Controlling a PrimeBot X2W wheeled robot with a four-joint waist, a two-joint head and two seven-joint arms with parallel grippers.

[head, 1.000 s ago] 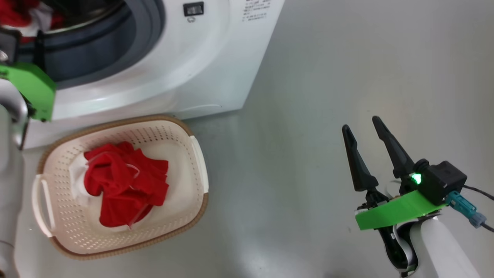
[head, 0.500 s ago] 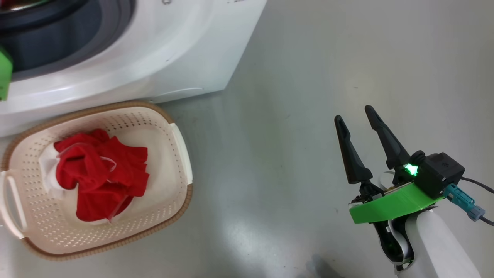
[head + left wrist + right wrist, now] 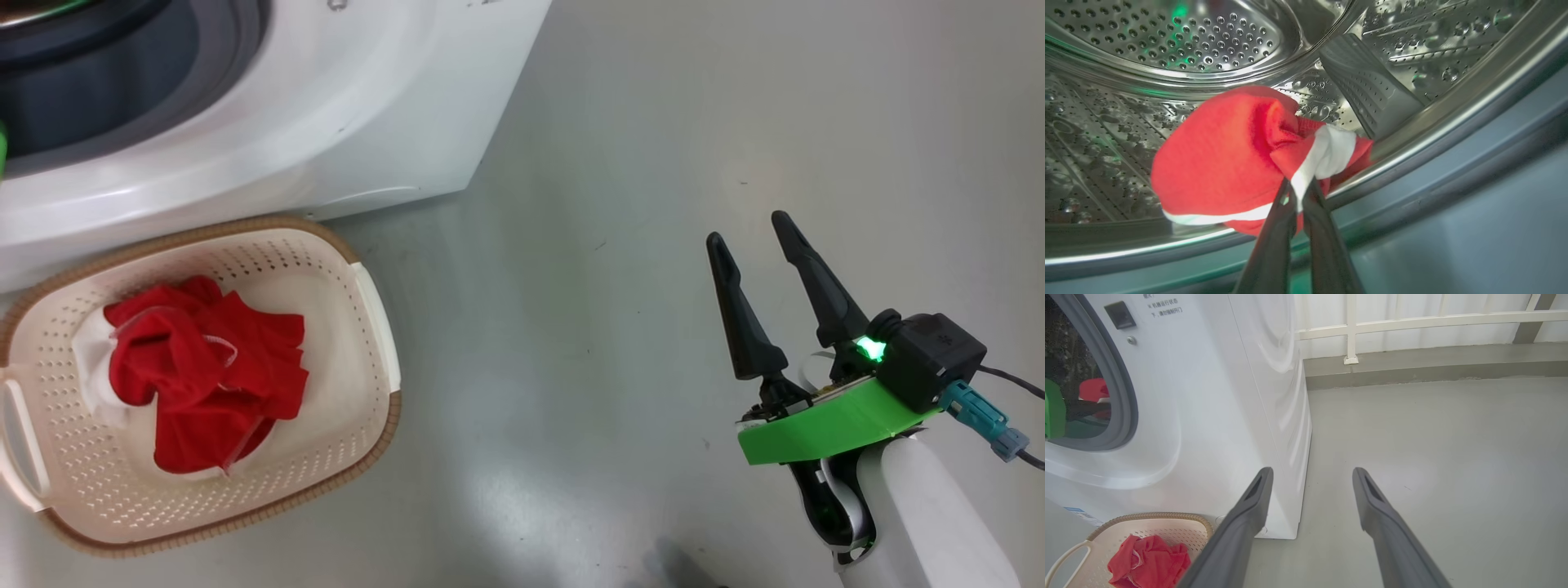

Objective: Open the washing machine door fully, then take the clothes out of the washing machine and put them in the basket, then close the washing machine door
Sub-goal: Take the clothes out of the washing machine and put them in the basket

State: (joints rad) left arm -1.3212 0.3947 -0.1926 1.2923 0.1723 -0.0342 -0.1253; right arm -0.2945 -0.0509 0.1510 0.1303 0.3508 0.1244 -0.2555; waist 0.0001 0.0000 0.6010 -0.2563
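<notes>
Bright, even light; soft glare patch on floor. Steel drum glints w/ green reflections. Wrist views bend at edges; fingers there soft-focus.

printed lines on the washing machine, too small to read

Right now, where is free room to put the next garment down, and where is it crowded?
Free: the basket bottom along its wall nearest the right gripper, and the grey floor between those two. Crowded: the basket's middle, under the red heap; the drum mouth, where the left gripper pinches another red garment.
</notes>
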